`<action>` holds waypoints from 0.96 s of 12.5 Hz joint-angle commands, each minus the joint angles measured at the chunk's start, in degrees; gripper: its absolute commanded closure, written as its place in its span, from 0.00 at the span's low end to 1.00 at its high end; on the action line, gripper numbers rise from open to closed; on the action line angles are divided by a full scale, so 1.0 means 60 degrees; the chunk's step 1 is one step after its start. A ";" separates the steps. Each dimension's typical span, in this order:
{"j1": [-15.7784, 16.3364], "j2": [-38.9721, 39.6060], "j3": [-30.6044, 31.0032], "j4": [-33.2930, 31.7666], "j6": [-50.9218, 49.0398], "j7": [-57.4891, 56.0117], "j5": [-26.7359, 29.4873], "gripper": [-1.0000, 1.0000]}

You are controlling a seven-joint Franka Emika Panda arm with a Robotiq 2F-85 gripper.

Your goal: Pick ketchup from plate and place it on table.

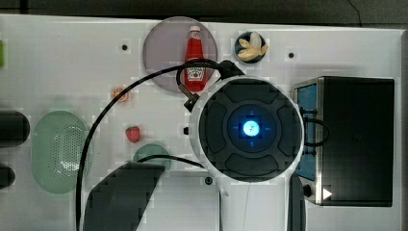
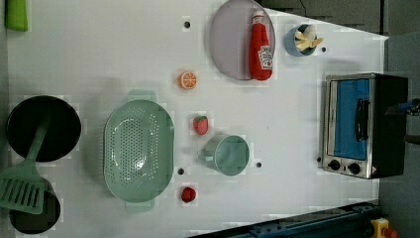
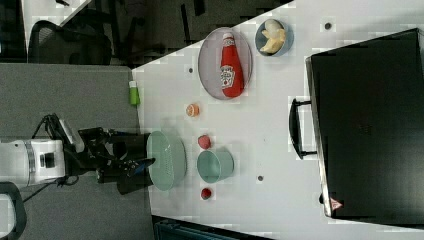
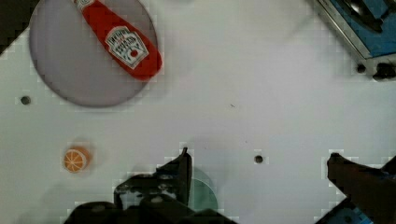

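On round plate (image 2: 229,39), slim ketchup (image 2: 261,47)

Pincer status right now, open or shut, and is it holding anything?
Pincer: open wide, holding nothing; the ketchup lies on the plate, apart from it.

One ketchup (image 2: 260,47) — one plate (image 2: 229,39), two strawberries (image 2: 200,125), one orange slice (image 2: 187,80), one colander (image 2: 138,150), one cup (image 2: 229,154).

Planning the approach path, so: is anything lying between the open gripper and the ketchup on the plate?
Nothing visible does. In the wrist view, bare table lies between the open gripper and the ketchup, which lies on its side on the plate. The orange slice sits off to one side.
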 commanded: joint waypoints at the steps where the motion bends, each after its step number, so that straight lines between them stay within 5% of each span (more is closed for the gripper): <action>1: -0.0106 0.0559 0.0132 0.0017 0.0287 0.0178 0.0056 0.00; 12: 0.0027 0.3600 0.0468 0.0359 0.2830 -0.2518 0.0053 0.00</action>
